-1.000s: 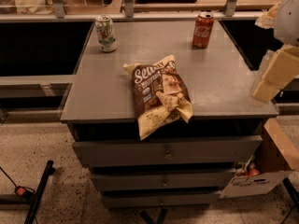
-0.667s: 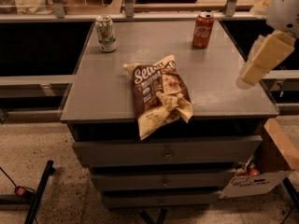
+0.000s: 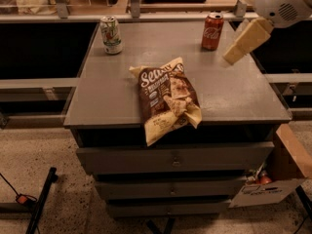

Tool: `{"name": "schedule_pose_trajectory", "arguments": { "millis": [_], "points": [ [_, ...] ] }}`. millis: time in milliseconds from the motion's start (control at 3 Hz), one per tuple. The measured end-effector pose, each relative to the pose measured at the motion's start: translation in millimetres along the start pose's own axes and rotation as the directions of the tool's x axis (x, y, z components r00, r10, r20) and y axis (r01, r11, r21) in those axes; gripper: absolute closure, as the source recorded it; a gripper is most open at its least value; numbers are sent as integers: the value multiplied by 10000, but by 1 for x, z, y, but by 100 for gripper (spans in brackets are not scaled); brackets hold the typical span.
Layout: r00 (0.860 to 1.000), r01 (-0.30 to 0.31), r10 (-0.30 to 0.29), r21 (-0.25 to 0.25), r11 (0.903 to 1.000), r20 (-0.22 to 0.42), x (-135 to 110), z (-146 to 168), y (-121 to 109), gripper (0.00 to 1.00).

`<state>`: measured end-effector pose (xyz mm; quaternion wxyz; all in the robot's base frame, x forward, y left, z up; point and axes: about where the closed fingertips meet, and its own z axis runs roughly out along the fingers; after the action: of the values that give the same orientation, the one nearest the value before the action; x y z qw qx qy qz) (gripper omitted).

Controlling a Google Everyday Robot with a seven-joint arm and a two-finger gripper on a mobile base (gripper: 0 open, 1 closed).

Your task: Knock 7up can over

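Observation:
The 7up can (image 3: 111, 34), white and green with a silver top, stands upright at the far left corner of the grey cabinet top (image 3: 112, 96). My gripper (image 3: 233, 55), cream-coloured below a white rounded wrist, hangs over the far right part of the top. It is just right of the red cola can (image 3: 212, 30) and far to the right of the 7up can. It touches nothing and holds nothing.
A brown and yellow snack bag (image 3: 168, 97) lies in the middle of the top, overhanging the front edge. Drawers (image 3: 173, 157) sit below. A cardboard box (image 3: 287, 172) stands on the floor at the right, and a black stand leg (image 3: 41, 204) at the lower left.
My gripper has moved left and away from the camera, from beyond the cabinet's right edge to over its far right part near the cola can. The cans and bag have not moved.

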<state>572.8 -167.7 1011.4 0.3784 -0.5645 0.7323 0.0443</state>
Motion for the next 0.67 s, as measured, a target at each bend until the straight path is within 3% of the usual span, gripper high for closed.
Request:
{"name": "schedule_pose_trajectory", "arguments": {
  "millis": [333, 667],
  "points": [
    [9926, 123, -130, 67, 9999, 1207, -23, 25, -11, 0],
    [9924, 187, -208, 185, 9997, 1214, -25, 27, -10, 0]
  ]
}}
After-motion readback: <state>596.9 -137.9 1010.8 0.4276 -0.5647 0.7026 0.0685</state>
